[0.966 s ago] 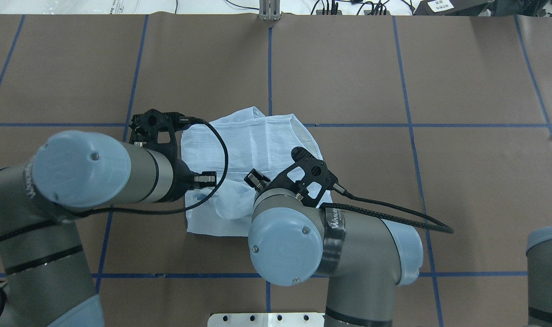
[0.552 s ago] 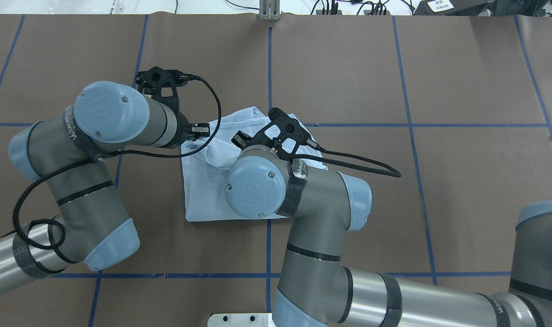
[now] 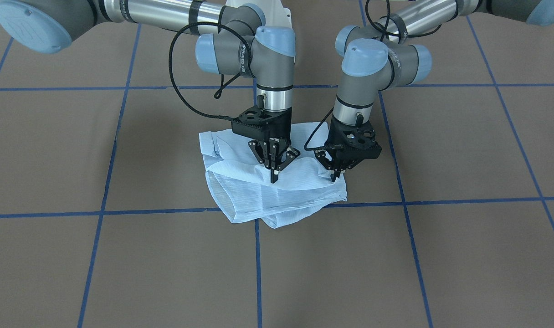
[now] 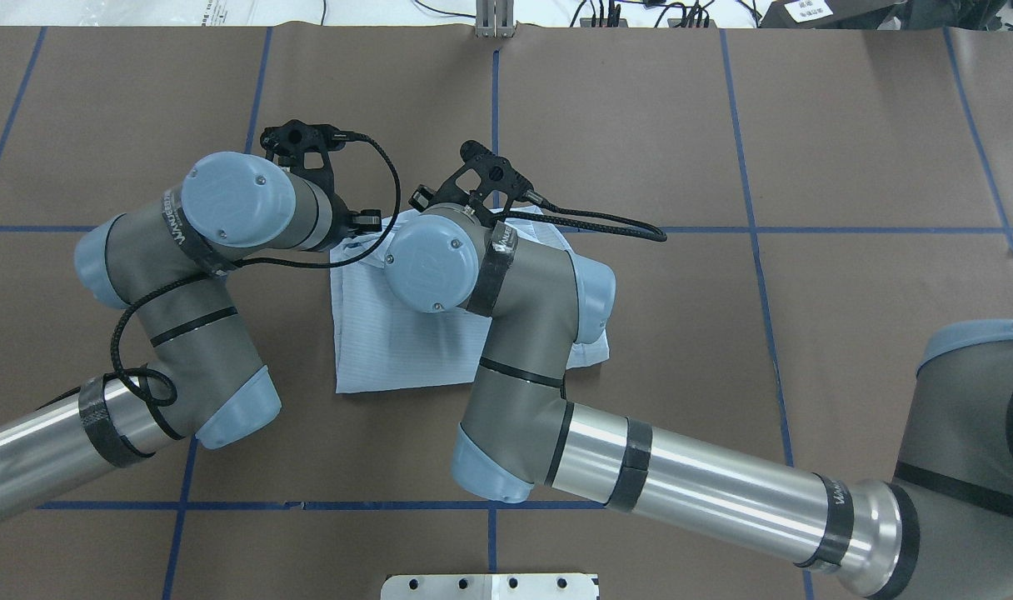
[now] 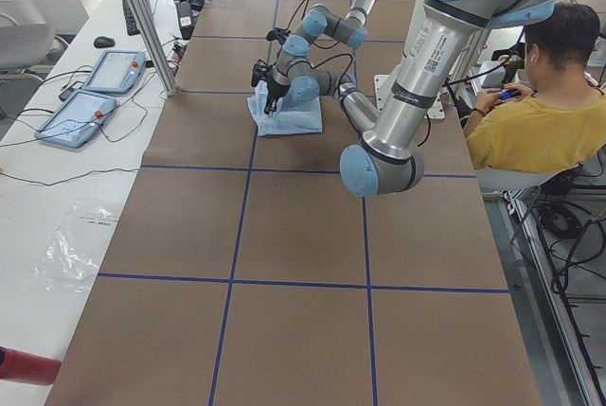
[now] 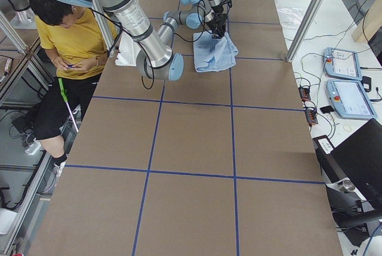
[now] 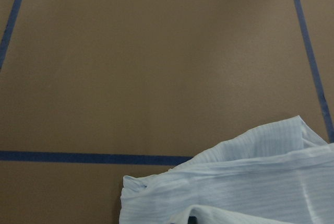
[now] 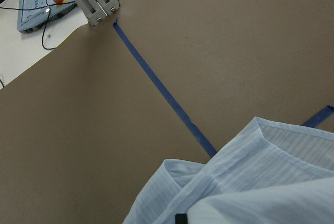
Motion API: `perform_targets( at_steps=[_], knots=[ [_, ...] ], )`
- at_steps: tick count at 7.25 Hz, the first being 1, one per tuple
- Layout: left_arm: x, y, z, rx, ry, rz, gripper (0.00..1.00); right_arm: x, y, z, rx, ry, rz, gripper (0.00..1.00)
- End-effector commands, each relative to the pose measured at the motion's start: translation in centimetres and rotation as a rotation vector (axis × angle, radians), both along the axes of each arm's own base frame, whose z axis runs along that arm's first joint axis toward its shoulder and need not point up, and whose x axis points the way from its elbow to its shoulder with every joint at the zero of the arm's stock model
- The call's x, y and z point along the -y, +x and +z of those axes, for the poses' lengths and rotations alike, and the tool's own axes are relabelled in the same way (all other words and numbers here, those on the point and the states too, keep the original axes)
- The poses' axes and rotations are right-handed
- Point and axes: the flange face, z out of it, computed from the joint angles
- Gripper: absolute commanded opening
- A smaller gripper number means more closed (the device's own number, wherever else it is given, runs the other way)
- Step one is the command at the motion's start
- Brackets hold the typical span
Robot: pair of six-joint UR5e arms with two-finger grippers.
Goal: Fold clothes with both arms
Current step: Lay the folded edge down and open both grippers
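Okay, eyes on the shirt (image 3: 277, 196): it's a folded pale-blue bundle lying on the brown table (image 3: 441, 255), straight out in front of the white base plate (image 4: 490, 586). My left arm (image 4: 182, 333) and right arm (image 4: 681, 483) both reach out from the base-plate side and bend down over it.

The right gripper (image 3: 274, 176) points down on the part of the bundle away from the base plate. Its black fingers are drawn together and the tips pinch a ridge of fabric. The left gripper (image 3: 335, 175) sits just beside it, near the shirt's side edge on my left. It is narrowed to a point too, with cloth caught at the tips. From overhead I can't see either set of fingertips, because the wrists cover them.

The shirt's edge farthest from the base plate is rumpled, with a layer doubled over, and it overlaps a blue tape line (image 3: 145, 212). The edge nearest the base plate lies straight and flat.

My left wrist camera shows a puckered striped corner against bare brown cover. My right wrist camera shows a folded edge and tape running off toward a metal post (image 8: 96, 4) on the table edge opposite the base plate.

A person in a yellow top (image 5: 540, 127) sits close by the base plate.
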Motion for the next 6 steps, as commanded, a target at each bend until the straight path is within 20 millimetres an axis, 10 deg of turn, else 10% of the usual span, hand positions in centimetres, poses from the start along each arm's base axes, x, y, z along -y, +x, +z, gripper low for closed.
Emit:
perform_targets(
  at_steps=[1,4,5,6],
  knots=[
    [0.25,0.23,0.44,0.002,0.0,-0.002,0.0,2.16,-1.15,0.97,-0.019,0.026,-0.007,0.0],
    [0.47,0.0,0.44,0.002,0.002,-0.006,0.0,2.75,-2.07,1.7,-0.013,0.068,-0.031,0.0],
    [0.73,-0.32,0.48,-0.001,0.003,-0.011,0.0,2.75,-2.07,1.68,-0.026,0.081,-0.045,0.18],
    [1.07,-0.75,0.67,0.004,0.008,-0.015,0.95,2.92,-1.92,1.17,-0.075,0.133,-0.097,0.99]
  ],
)
